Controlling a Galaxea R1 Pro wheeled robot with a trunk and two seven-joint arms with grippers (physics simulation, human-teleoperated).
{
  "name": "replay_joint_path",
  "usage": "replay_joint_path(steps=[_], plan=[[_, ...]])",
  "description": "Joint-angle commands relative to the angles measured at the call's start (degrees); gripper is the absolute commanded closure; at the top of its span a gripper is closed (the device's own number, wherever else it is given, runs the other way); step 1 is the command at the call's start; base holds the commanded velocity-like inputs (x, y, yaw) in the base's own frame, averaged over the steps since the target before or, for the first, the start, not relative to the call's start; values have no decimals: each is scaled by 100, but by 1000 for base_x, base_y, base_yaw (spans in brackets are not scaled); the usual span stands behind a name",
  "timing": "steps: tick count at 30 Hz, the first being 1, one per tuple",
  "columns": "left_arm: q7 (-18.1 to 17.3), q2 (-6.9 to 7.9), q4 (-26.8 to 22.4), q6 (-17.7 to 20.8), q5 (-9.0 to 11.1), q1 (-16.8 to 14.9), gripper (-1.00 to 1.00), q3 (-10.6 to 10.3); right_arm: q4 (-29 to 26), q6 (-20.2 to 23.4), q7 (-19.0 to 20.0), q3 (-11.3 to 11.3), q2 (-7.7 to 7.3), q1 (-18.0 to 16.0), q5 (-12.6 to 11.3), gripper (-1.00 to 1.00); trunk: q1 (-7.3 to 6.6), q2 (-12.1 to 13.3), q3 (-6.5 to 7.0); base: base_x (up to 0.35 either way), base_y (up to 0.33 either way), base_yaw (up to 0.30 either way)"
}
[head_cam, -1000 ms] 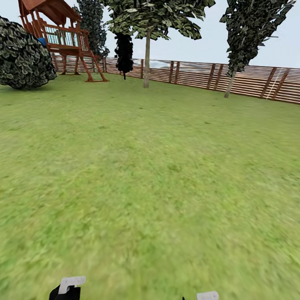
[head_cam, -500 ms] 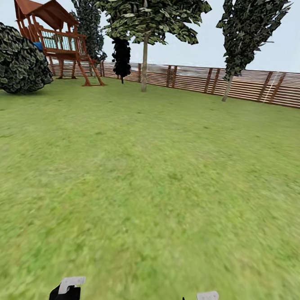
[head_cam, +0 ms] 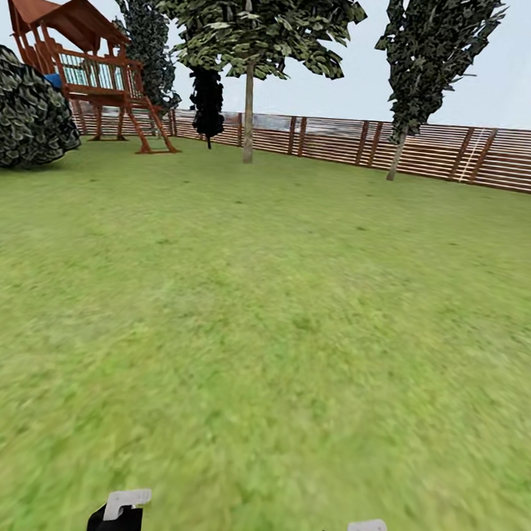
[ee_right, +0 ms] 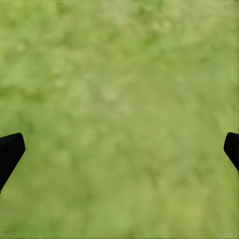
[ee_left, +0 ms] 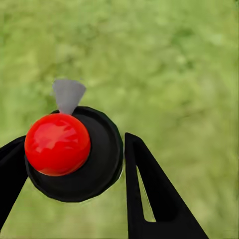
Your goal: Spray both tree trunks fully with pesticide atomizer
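so pickup looks done: left gripper (ee_left: 69, 164) clamps the atomizer (ee_left: 74, 154), right gripper (ee_right: 119, 149) spread wide with nothing in it, both trees' trunks (head_cam: 249, 112) far off at 12 o'clock by the fence (head_cam: 434, 155), spraying all left.

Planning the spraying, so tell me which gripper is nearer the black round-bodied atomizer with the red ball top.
Left. The left gripper has its black fingers on either side of the atomizer. The right gripper hangs open over bare grass.
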Motion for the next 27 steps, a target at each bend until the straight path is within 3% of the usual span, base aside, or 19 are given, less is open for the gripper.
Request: replay_joint_path(steps=[1, 27], plan=[[0, 0, -1, 0, 0, 0, 100, 1, 6, 0, 0, 0, 0, 0, 1, -100, 0, 0, 0, 338, 0, 0], [0, 0, -4, 0, -1, 3, 100, 2, 152, 9, 2, 0, -1, 89, 3, -100, 0, 0, 0, 338, 0, 0]])
